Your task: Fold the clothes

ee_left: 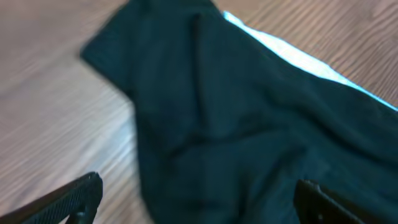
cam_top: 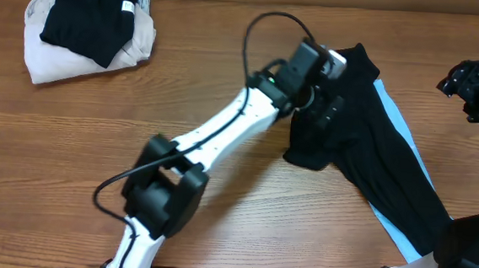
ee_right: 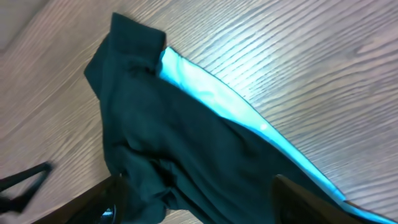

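The clothes on the right are a black shirt (cam_top: 373, 152) lying crumpled in a long diagonal heap over a light blue garment (cam_top: 395, 114), of which only strips along both sides show. My left gripper (cam_top: 325, 115) hovers low over the shirt's upper left part. In the left wrist view the left gripper (ee_left: 199, 202) is open, with the shirt (ee_left: 236, 124) beneath its spread fingers and the blue edge (ee_left: 292, 56) beyond. My right gripper (cam_top: 450, 81) hangs high at the far right. In its wrist view the right gripper (ee_right: 205, 202) is open above the shirt (ee_right: 186, 143) and the blue strip (ee_right: 217, 93), holding nothing.
At the back left a folded black garment (cam_top: 91, 14) rests on a folded cream one (cam_top: 50, 57). The left arm (cam_top: 222, 137) stretches diagonally across the wooden table (cam_top: 69, 156). The right arm's base (cam_top: 468, 247) sits at the front right, over the shirt's lower end.
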Motion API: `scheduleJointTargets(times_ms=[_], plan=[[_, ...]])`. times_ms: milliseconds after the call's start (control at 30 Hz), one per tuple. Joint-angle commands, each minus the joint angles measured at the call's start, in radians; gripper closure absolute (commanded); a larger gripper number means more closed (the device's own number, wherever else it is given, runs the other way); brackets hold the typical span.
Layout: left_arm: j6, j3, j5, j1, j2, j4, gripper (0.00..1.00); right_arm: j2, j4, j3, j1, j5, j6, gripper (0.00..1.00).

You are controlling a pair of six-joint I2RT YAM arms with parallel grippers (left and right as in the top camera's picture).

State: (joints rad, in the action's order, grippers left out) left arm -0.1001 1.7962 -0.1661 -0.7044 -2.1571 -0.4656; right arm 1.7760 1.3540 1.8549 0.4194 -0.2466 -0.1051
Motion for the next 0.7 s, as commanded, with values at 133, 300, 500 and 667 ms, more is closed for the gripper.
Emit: scheduleJointTargets(times_ms=[133, 300, 500, 667], plan=[[-0.065, 0.08, -0.038, -0.072, -0.154, 0.047, 0.0, 0.003, -0.01, 0.01, -0.003, -0.034, -0.002, 0.23], [-0.065, 0.099, -0.053, -0.103, -0.191, 0.054, 0.0, 0.003, -0.011, 0.01, -0.003, -0.016, -0.002, 0.23], [-0.065, 0.099, -0.09, -0.135, -0.192, 0.072, 0.01, 0.003, -0.023, 0.01, -0.003, -0.017, -0.002, 0.23], [-0.064, 0.098, -0.087, -0.158, -0.194, 0.074, 0.05, 0.003, -0.025, 0.01, -0.003, -0.017, -0.002, 0.23]])
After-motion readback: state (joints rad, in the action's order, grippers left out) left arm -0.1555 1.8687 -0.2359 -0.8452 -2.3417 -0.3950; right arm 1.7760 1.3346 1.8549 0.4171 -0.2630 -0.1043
